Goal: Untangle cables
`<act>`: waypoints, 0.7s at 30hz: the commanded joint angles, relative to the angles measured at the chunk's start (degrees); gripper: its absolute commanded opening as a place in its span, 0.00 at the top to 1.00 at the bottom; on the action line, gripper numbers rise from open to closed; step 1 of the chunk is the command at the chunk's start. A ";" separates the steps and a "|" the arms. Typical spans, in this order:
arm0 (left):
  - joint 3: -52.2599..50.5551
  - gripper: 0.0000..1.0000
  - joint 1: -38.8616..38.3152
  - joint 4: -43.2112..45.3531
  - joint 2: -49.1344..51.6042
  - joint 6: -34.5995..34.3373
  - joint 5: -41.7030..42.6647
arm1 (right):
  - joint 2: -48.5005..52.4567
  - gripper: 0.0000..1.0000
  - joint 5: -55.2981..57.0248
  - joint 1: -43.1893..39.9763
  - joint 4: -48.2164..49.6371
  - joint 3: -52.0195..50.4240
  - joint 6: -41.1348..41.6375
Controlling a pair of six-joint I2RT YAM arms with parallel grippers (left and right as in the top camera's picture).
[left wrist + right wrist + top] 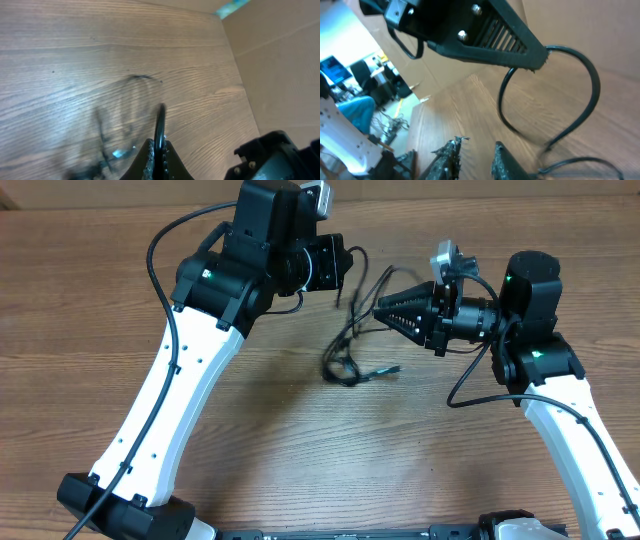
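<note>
Left tool (pixel 159 152) is pinching a strand of the cables (pixel 347 358), holding it up with the rest hanging below it above the worktop (pixel 300 450); my right tool (pixel 474 157) is hovering beside, slightly spread, for separating.

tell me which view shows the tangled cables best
Overhead: the cables show whole, a tangle hanging in the air above the table. Left wrist shows them blurred, one strand pinched in the left end effector. Right wrist catches only some loops.

Wooden table (pixel 300 440); brown cardboard wall (pixel 280 65) alongside.
</note>
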 commanded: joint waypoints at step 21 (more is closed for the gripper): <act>0.11 0.96 0.28 -2.67 0.02 8.83 0.52 | -0.37 0.61 3.26 0.20 -3.76 0.33 -0.48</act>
